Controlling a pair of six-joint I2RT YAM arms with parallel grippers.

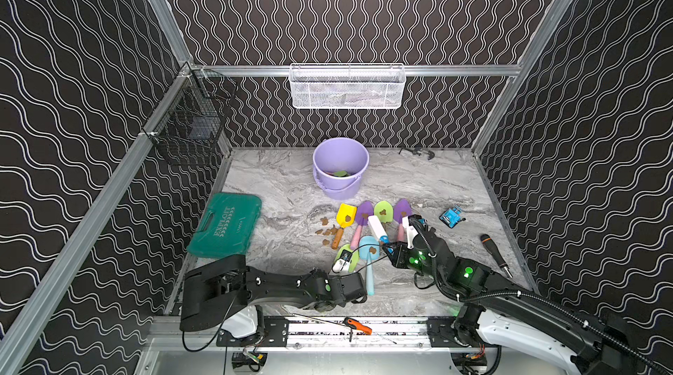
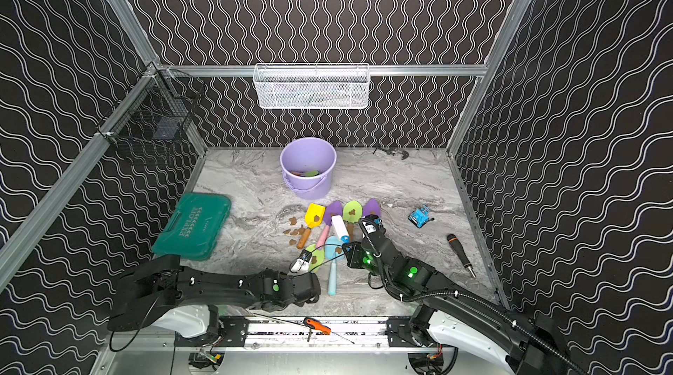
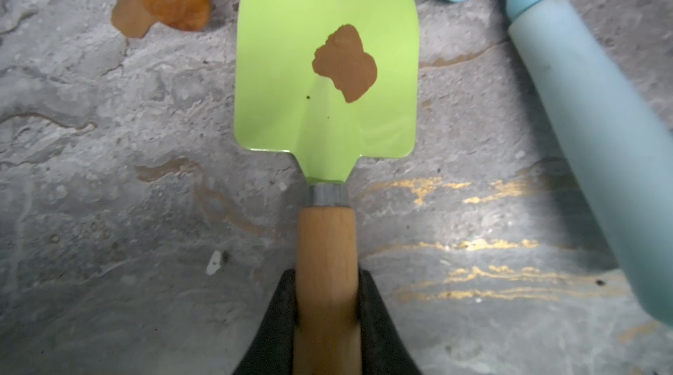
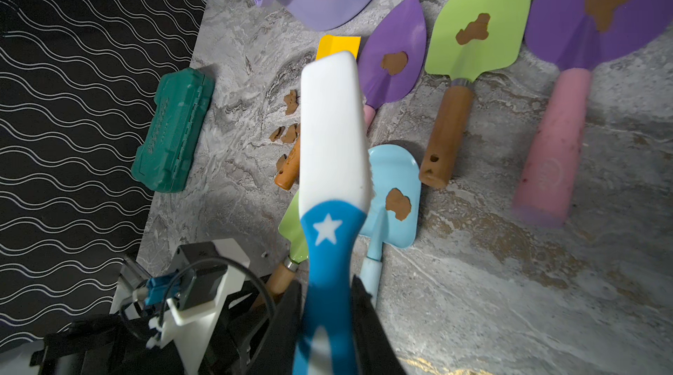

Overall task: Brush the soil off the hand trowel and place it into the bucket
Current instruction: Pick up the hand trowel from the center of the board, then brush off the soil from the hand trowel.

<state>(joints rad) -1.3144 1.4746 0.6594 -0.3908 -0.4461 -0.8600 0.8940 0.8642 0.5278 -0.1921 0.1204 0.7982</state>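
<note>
My left gripper (image 3: 326, 304) is shut on the wooden handle of a lime-green hand trowel (image 3: 326, 107) that lies flat on the marble table. One brown clump of soil (image 3: 346, 63) sits on its blade. In both top views this trowel (image 1: 352, 250) (image 2: 317, 256) lies near the front, half hidden by my left wrist. My right gripper (image 4: 327, 304) is shut on a blue-and-white brush (image 4: 333, 136), held above the trowels (image 1: 377, 227). The lilac bucket (image 1: 340, 167) (image 2: 307, 167) stands upright at the back, with a green and an orange piece inside.
Yellow (image 1: 346, 214), purple (image 1: 364, 213), green (image 1: 382, 211), purple (image 1: 402, 209) and light-blue (image 1: 369, 249) trowels lie close by, each soiled. Loose soil clumps (image 1: 326, 231) lie to their left. A green tool case (image 1: 227, 225), blue gadget (image 1: 451, 216) and screwdriver (image 1: 493, 253) flank them.
</note>
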